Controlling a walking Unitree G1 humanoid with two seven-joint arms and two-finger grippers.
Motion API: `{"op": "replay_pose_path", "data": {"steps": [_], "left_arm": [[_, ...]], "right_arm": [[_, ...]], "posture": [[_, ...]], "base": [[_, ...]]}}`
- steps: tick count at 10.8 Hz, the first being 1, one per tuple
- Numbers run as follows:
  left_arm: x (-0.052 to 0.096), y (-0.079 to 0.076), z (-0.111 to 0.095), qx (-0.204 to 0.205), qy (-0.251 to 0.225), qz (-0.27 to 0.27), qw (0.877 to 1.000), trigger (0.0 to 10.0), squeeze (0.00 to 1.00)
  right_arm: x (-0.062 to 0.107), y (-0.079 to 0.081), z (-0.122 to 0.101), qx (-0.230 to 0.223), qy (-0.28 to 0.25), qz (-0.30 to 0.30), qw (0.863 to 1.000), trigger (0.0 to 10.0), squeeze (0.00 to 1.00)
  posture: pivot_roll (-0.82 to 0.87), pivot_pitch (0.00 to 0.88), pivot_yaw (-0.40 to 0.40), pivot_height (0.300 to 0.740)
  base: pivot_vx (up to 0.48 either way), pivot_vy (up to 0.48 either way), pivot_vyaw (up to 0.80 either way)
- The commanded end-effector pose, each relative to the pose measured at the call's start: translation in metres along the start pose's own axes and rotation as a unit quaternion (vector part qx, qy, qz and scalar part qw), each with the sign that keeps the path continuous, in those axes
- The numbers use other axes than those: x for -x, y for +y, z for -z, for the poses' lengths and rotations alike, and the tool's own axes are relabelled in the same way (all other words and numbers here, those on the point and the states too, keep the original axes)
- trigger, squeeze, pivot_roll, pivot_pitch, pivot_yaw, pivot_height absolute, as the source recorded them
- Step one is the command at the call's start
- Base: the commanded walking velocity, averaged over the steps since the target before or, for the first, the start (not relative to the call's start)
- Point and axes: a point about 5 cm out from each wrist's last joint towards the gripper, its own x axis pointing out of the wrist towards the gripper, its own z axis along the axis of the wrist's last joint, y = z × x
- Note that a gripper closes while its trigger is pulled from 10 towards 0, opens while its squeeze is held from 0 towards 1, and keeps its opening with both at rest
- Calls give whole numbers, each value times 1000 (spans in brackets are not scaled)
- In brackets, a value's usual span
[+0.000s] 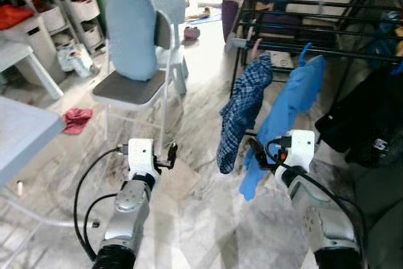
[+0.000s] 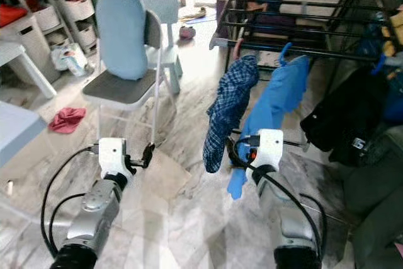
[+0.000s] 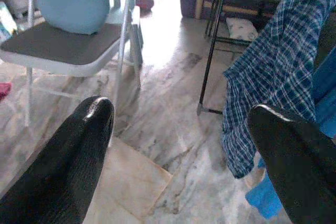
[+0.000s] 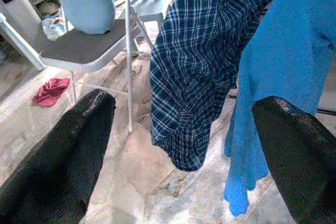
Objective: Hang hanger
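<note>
- Left gripper [image 1: 169, 155] spread wide, empty, over bare marble floor [image 1: 208, 218] beside the chair [image 1: 135, 89].
- Right gripper [image 1: 257, 150] spread too, just short of the plaid shirt [image 1: 242, 114] and blue garment [image 1: 286, 114] hanging off the drying rack [image 1: 315, 11] edge.

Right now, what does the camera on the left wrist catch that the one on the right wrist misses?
Left wrist alone: the drying rack's black leg standing on the marble floor and a purple thing far back. Right wrist alone: white drawers. Both: a red cloth on the floor, the plaid shirt, the blue garment, the grey chair, and each open tool's black fingers.
</note>
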Motion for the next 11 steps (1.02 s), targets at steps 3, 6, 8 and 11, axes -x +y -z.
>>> {"op": "replay_pose_path", "data": {"steps": [3,6,8,11], "left_arm": [[3,13,8,-16,12,-10,1000,10000,0],[10,22,15,-20,25,-16,999,10000,0],[10,17,17,-18,25,0,1000,10000,0],[12,17,17,-15,24,3,1000,10000,0]], "right_arm": [[-4,-3,2,1,-2,7,1000,10000,0],[-3,-5,7,-18,-4,15,1000,10000,0],[-1,-5,10,-13,0,20,1000,10000,0],[-1,-9,7,-12,-5,25,1000,10000,0]], "posture": [[-131,0,51,740],[-122,0,51,740],[-125,0,52,740],[-130,0,58,740]], "base": [[0,0,0],[0,0,0],[0,392,-400],[0,426,-800]]}}
